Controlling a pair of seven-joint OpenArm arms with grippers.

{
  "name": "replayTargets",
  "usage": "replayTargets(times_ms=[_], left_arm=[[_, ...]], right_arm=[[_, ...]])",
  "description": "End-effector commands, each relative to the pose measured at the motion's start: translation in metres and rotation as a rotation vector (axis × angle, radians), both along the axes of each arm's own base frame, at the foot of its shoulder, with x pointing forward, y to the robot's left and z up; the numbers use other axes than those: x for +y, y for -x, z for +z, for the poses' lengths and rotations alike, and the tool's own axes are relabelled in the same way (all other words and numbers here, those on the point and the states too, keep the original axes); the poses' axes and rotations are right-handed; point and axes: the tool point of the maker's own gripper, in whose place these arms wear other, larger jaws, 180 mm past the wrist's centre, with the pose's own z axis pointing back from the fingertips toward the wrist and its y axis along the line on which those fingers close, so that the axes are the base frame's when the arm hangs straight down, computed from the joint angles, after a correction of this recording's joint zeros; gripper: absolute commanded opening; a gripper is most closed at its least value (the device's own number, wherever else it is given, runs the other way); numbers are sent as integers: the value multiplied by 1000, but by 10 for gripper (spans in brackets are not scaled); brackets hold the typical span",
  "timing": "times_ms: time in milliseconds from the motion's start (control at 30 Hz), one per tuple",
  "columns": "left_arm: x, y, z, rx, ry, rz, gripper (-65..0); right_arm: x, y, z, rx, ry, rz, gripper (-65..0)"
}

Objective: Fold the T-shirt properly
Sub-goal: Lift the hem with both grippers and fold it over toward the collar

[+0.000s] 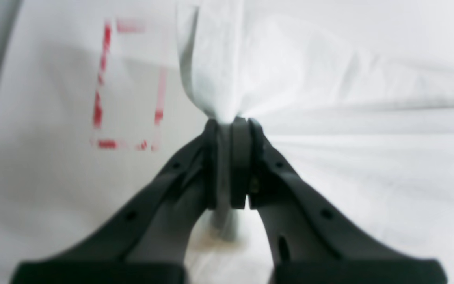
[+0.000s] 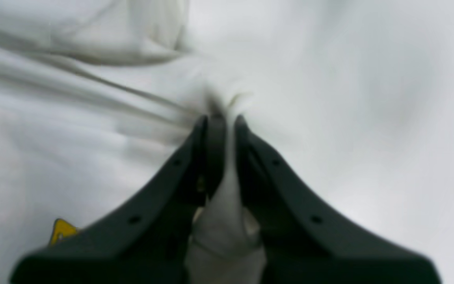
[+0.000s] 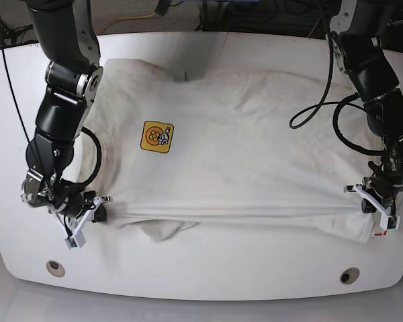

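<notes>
Both pinches are in: left gripper (image 3: 371, 204) clamps the limp T-shirt (image 3: 242, 168) at four o'clock, right gripper (image 3: 94, 216) at eight, edges likely to sag.

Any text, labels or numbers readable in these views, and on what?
None can be read.
T-shirt: small yellow-orange square print with circles and a small figure; any lettering is too small to read.
Table: broken red rectangle outline, blurred; no words or numbers.

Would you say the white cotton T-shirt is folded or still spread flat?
Mostly spread: the white cotton T-shirt covers the table, only its near edge bunched.
</notes>
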Motion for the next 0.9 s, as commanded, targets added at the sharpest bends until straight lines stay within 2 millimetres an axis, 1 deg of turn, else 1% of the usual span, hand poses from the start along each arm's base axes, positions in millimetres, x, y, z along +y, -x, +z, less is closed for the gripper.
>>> replayTargets(times_ms=[0,100,233,300,367,433,467,500,567,667,700,767,800,833,867], left_arm=[[8,-15,58,-124,-48,12,-650],[7,-20,91,-171,-76,17,-650],[5,-23,147,-278,-121,27,-650],[6,-25,170,-317,-134,35,-650],[9,-26,200,-361,-146,50,-650],[12,-27,222,-402,-144,64,-650],[17,-26,240,-438,-145,79,-650],[20,-26,250,-459,-147,86,-650],[20,-26,271,-504,-144,89,-650],[19,-26,290,-545,-149,87,-650],[18,-26,292,-549,-159,76,-650],[14,-27,291,-539,-190,42,-650],[13,-27,289,-534,-200,29,-650],[12,-27,287,-527,-208,21,-650],[12,-28,278,-507,-216,14,-650]], right_arm=[[-23,-24,58,-124,46,-28,-650],[-25,-35,91,-152,99,-15,-650],[-42,-42,146,-211,212,-15,-650],[-43,-45,175,-261,250,-16,-650],[-45,-46,211,-302,316,-19,-650],[-54,-44,237,-331,369,-34,-650],[-56,-43,254,-354,402,-37,-650],[-53,-43,268,-378,422,-35,-650],[-52,-41,294,-423,468,-37,-650],[-65,-30,320,-445,527,-76,-650],[-65,-27,324,-449,538,-82,-650],[-67,-20,333,-466,568,-97,-650],[-67,-17,334,-468,578,-101,-650],[-66,-15,328,-459,585,-98,-650],[-66,-14,320,-446,589,-94,-650]])
